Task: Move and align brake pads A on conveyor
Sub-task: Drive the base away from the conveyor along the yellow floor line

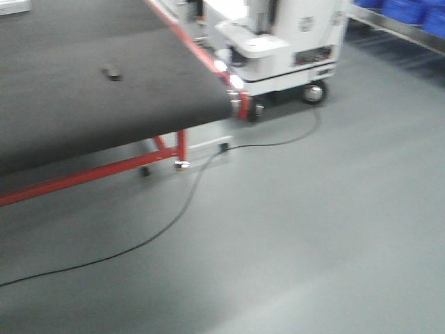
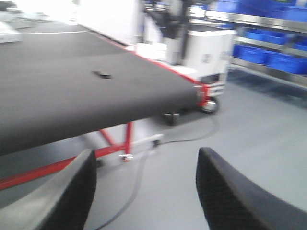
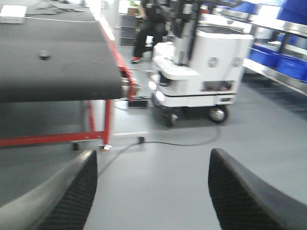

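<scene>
The left gripper (image 2: 146,191) and right gripper (image 3: 151,191) hung short of the conveyor (image 1: 69,118), jaws apart and empty. One small dark shape, probably a brake pad (image 1: 111,72), lay alone on the conveyor, so moving and aligning seemed barely started.

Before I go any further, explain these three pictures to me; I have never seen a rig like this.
This is a two-armed robot on wheels, seen only through its own cameras. One picture looks ahead from its body; the other two look out from each wrist. The dark textured shapes at the bottom are the left claw and right claw, both open and holding nothing. Ahead stands the conveyor, a dark belt on a red frame. One small dark piece, probably a brake pad, lies on it.
</scene>
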Available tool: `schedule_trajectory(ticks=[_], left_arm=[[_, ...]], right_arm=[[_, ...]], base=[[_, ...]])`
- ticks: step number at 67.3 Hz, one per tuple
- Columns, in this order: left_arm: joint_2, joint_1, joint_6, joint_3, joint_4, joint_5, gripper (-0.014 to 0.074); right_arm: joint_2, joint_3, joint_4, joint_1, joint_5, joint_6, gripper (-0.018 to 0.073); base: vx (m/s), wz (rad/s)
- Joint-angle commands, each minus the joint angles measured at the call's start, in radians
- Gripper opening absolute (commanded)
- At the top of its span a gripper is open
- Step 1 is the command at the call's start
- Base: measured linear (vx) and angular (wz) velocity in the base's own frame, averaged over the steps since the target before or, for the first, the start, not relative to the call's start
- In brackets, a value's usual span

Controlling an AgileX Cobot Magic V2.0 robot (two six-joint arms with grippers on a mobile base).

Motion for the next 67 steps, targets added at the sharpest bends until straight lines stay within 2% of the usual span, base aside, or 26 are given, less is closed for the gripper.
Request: schedule_trajectory(ticks=[1, 67], left_arm=[[0.016, -0.006, 0.0, -0.022, 0.001, -0.078, 0.0443], [0.016, -0.006, 0.0, -0.022, 0.001, -0.078, 0.0443]], right_arm=[[0.011, -0.025, -0.004, -0.005, -0.081, -0.007, 0.0484], [0.011, -0.025, -0.004, -0.005, -0.081, -0.007, 0.0484]], base=[[-0.2, -0.83], [-0.11, -0.76]])
